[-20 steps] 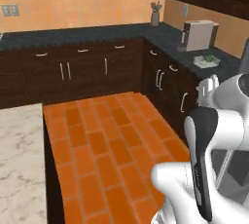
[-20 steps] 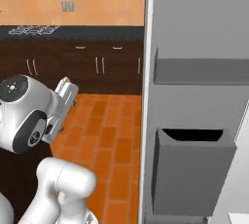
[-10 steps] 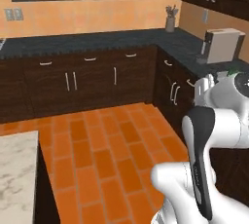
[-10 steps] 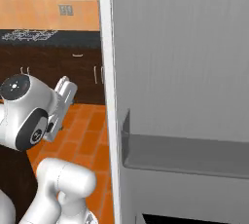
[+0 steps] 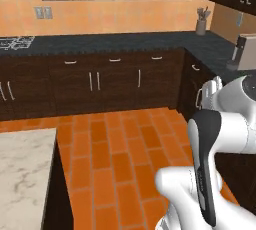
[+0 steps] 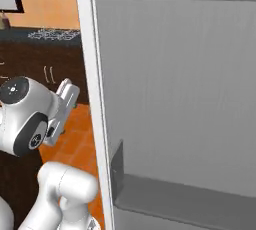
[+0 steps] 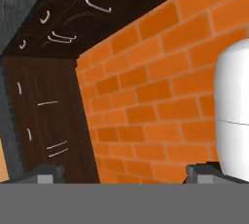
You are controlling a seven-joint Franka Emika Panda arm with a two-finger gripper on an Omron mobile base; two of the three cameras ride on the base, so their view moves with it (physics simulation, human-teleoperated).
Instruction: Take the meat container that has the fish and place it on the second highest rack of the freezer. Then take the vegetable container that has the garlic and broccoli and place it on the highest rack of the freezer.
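Observation:
My gripper [image 7: 126, 173] is open, its two dark fingertips [image 7: 48, 173] wide apart with nothing between them. It looks down at the orange brick floor [image 7: 155, 96] and the dark cabinet fronts [image 7: 44, 116]. In the right base view a tall grey freezer front [image 6: 180, 94] in a white frame stands very close on the right. A grey shelf bin juts out low on it. My arm is folded in front of the base, the hand [image 6: 64, 105] held just left of that white frame.
Dark lower cabinets [image 5: 100, 81] under a black counter run along the back wall and turn at the right corner. A marble island top [image 5: 22, 174] sits at the lower left. A coffee machine [image 5: 245, 54] and a utensil holder [image 5: 201, 24] stand on the counter. The orange floor [image 5: 115, 149] lies between.
The whole picture has shifted, so the base has turned. The freezer front now takes up far more of the right base view. My arm keeps the same folded pose.

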